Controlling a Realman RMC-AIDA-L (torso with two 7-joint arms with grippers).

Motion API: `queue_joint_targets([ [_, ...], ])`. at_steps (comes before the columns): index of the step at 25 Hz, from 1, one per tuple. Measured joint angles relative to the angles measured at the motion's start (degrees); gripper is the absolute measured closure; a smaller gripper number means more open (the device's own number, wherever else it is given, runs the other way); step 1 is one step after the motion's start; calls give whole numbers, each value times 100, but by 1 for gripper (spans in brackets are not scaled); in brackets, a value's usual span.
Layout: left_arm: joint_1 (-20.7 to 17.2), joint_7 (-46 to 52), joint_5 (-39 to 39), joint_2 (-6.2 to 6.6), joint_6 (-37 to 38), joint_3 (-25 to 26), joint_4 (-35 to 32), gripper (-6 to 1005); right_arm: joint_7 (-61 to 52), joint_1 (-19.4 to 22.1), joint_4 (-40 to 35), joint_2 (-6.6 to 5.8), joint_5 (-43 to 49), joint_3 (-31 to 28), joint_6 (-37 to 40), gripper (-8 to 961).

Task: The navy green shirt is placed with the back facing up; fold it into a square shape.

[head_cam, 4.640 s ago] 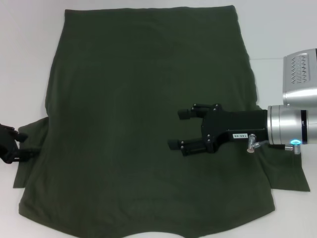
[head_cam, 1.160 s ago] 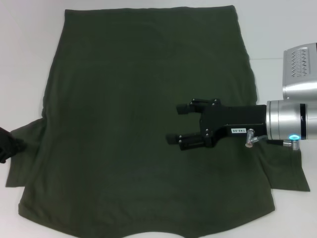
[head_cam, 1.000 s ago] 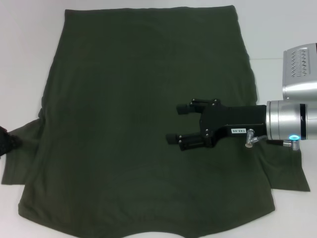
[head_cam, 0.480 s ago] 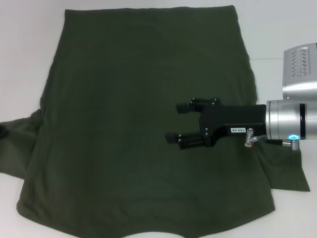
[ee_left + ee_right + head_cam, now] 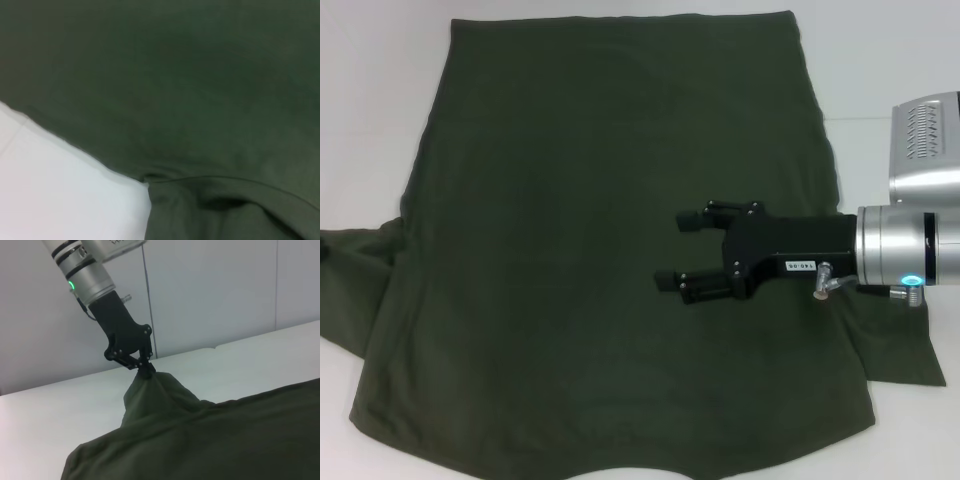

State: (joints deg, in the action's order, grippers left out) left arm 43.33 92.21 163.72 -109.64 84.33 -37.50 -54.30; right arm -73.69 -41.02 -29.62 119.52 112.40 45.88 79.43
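While left tool (image 5: 145, 369) pinches sleeve, matte olive shirt (image 5: 610, 200) tents.

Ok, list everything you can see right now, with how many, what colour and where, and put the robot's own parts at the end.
navy green shirt: one, dark olive green, spread back up over most of the table; its left sleeve is lifted into a peak, its right sleeve lies flat.
table: one, white, under the shirt.
wall: pale grey panels, behind the table in the right wrist view.
right gripper: one, black on a silver arm, open, hovering over the right half of the shirt.
left gripper: one, black on a silver arm, shut on the left sleeve at the shirt's left edge, holding it up off the table.
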Motion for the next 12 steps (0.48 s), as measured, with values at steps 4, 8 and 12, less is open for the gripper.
queue_joint_targets([
  [4, 20, 216, 2, 29, 86, -394, -161, 970, 2, -19, 0, 0, 0, 1, -10, 6],
  [8, 63, 373, 7, 69, 229, -663, -337, 970, 4, -28, 0, 0, 1, 8, -16, 6],
  [12, 185, 483, 11, 155, 537, -776, -488, 971, 15, -29, 0, 0, 1, 9, -24, 6],
])
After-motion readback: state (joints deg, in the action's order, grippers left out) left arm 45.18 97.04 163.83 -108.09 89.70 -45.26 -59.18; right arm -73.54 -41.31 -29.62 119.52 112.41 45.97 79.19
